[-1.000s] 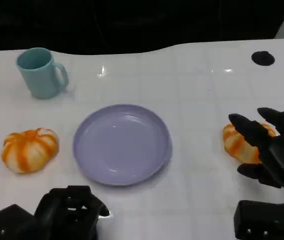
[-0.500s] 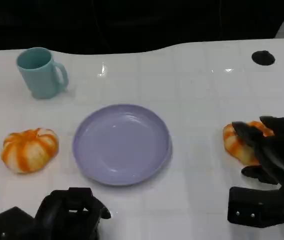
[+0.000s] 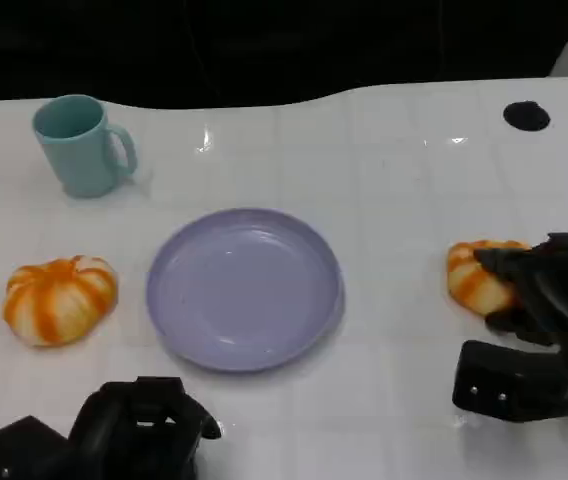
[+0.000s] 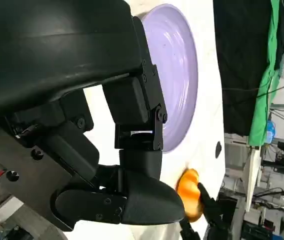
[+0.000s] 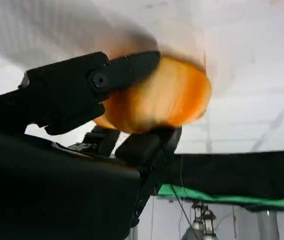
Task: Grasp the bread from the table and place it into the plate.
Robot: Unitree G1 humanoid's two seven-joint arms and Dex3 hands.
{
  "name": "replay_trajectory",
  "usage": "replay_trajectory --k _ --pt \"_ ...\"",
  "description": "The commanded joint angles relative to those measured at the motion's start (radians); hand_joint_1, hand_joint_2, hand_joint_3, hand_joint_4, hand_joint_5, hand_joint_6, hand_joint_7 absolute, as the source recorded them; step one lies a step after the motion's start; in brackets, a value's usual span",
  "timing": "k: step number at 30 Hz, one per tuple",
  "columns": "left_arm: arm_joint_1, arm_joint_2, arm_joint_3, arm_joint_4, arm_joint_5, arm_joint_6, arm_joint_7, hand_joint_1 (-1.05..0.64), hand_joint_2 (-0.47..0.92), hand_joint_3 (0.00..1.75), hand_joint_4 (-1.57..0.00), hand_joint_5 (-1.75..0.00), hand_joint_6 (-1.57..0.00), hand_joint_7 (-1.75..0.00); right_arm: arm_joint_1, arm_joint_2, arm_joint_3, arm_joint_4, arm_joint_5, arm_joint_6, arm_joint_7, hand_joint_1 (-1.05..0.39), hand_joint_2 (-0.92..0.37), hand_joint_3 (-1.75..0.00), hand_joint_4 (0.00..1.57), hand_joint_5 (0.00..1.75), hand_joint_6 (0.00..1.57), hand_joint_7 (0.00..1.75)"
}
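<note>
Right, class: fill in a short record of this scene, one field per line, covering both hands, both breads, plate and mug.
right hand: fingers closing around right bread, on the table
left hand: near edge, holding nothing, fingers curled
left bread: left of plate, untouched
plate: purple, centre, nothing in it
mug: teal, far left, upright

Right hand (image 3: 544, 300): matte black throughout, with blocky, angular finger segments. A rectangular black housing sits behind it, showing two small round fasteners on its face.

Left hand (image 3: 139, 430): same matte black finish, faceted casing with a slight sheen on the upper edges.

Left wrist view: large rounded black shell, smooth and glossy; the fingers (image 4: 132, 105) are squared segments joined by hinges with small visible screws.

Right wrist view: a round pivot screw sits on a flat black finger link.
</note>
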Motion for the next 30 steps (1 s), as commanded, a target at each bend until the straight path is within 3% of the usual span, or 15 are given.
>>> replay_trajectory --k 1,3,6,8,10,12,20,30 --pt "0.01 0.008 0.002 -0.017 -0.003 0.01 0.009 -1.05 0.56 0.65 -1.57 -1.23 -1.42 -0.77 -0.003 -0.01 0.026 0.045 0.01 -0.044 -0.059 -0.18 -0.92 -0.05 0.86 1.73 0.89 1.09" --pt "0.009 0.008 0.002 -0.015 -0.003 0.011 0.007 -1.05 0.56 0.65 -1.57 -1.23 -1.42 -0.77 -0.006 -0.009 0.029 0.057 0.017 -0.068 -0.089 -0.17 -0.91 -0.08 0.85 1.74 0.72 1.53" --pt "0.009 0.007 0.001 -0.014 0.003 0.006 0.012 -1.05 0.56 0.65 -1.57 -1.23 -1.42 -0.77 -0.009 -0.007 0.035 0.071 0.021 -0.085 -0.133 -0.17 -0.91 -0.11 0.86 1.75 0.65 1.72" --pt "0.009 0.007 0.001 -0.014 0.004 0.005 0.012 -1.05 0.57 0.65 -1.57 -1.23 -1.42 -0.78 -0.011 -0.006 0.041 0.076 0.02 -0.088 -0.162 -0.18 -0.9 -0.12 0.87 1.75 0.65 1.74" --pt "0.009 0.008 0.001 -0.016 0.001 0.008 0.01 -1.05 0.57 0.65 -1.57 -1.23 -1.42 -0.78 -0.011 -0.007 0.045 0.073 0.02 -0.099 -0.189 -0.17 -0.62 -0.64 0.89 1.75 0.66 1.75" --pt "0.011 0.007 0.0 -0.019 -0.001 0.011 0.008 -1.05 0.57 0.64 -1.57 -1.24 -1.42 -0.78 -0.009 -0.009 0.048 0.061 0.022 -0.102 -0.198 -0.17 -0.45 -0.96 0.91 1.75 0.67 1.75" --pt "0.01 0.005 -0.002 -0.013 0.003 0.01 0.014 -1.05 0.57 0.64 -1.57 -1.24 -1.42 -0.78 0.022 -0.007 0.045 -0.054 0.031 -0.12 -0.199 -0.16 -0.36 -1.08 0.93 1.75 0.67 1.75" --pt "0.009 0.008 -0.001 -0.012 -0.004 0.014 0.007 -1.05 0.55 0.64 -1.57 -1.24 -1.42 -0.78 0.062 0.02 0.05 -0.258 0.04 -0.186 -0.167 -0.18 -0.35 -1.34 0.99 1.75 0.73 1.75"
